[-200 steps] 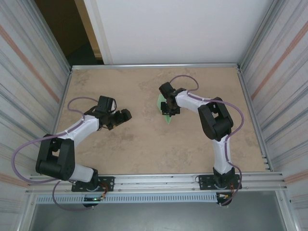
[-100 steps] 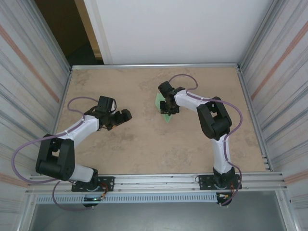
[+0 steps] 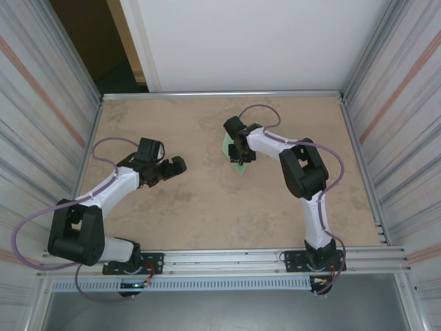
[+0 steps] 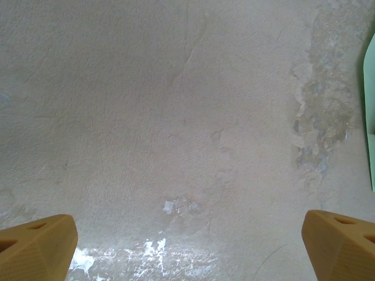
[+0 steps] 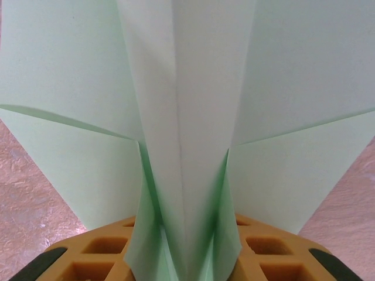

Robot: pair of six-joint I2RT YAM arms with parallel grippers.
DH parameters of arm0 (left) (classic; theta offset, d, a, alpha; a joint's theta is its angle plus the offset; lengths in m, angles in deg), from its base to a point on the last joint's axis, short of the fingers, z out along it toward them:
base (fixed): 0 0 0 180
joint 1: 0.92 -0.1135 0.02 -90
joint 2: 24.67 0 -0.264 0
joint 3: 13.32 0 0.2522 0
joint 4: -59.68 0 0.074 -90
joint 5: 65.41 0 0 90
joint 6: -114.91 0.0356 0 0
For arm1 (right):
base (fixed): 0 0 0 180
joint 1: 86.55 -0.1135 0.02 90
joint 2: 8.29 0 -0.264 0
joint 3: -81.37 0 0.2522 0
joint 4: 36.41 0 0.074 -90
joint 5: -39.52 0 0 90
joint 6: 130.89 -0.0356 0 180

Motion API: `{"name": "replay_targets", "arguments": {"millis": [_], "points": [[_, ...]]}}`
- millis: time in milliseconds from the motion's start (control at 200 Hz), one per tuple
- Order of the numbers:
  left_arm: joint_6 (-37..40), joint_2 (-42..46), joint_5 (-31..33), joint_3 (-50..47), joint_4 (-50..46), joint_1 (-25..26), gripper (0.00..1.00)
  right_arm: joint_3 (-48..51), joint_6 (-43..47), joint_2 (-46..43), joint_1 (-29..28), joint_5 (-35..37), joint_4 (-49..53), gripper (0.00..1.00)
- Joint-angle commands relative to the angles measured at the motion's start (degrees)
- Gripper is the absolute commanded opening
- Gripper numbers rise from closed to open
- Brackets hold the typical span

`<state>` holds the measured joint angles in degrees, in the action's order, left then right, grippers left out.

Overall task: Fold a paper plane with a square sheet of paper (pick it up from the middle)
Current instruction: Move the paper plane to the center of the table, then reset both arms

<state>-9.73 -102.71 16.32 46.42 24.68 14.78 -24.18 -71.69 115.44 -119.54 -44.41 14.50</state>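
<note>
The pale green sheet of paper is folded into a narrow paper plane (image 3: 239, 167) with creased wings, lying mid-table toward the back. My right gripper (image 3: 239, 153) is over it, partly open. In the right wrist view the plane's (image 5: 193, 88) raised centre fold runs down between the orange fingers (image 5: 102, 253), and the wings spread flat to either side. My left gripper (image 3: 169, 172) is to the left, apart from the plane and open. Its orange fingertips (image 4: 38, 246) stand wide over bare table. A strip of the green paper (image 4: 370, 117) shows at that view's right edge.
The tan tabletop (image 3: 207, 214) is bounded by a metal rail (image 3: 220, 94) at the back and striped curtains on both sides. The surface has worn, whitish patches (image 4: 322, 111).
My left gripper's jaws have opened wider. The right gripper has shifted slightly left with the plane.
</note>
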Motion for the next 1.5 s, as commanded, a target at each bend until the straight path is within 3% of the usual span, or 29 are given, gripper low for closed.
{"name": "replay_targets", "arguments": {"millis": [0,797,1012,1218,1333,1408,1423,1493], "points": [[1.2,1.3,1.6,-0.4,-1.4,-0.1,0.99,-0.5,0.2,3.2,0.0,0.7,3.7,0.33],[2.8,6.7,7.3,3.8,-6.4,-0.2,0.99,-1.2,-0.6,-12.2,0.5,3.9,4.0,0.46],[6.0,13.8,15.5,3.1,-2.4,-0.4,0.98,8.2,-0.2,-26.6,3.0,10.5,-0.9,0.63],[11.5,19.9,30.0,-5.1,10.0,-0.8,0.99,25.5,2.3,-44.6,11.3,20.2,-9.0,0.87],[16.2,23.2,38.1,-12.1,18.6,-1.5,0.99,36.0,4.3,-53.8,19.2,20.6,-14.5,0.91],[17.6,25.3,40.5,-15.3,21.5,-3.1,0.99,42.1,4.3,-58.6,24.6,20.7,-16.9,0.93],[17.8,25.6,40.9,-16.1,22.3,-3.5,0.99,43.3,4.1,-59.3,25.7,21.0,-17.5,1.00],[18.9,26.1,41.1,-20.5,28.6,-5.9,0.99,48.6,4.8,-61.8,30.0,19.7,-21.6,0.99]]}}
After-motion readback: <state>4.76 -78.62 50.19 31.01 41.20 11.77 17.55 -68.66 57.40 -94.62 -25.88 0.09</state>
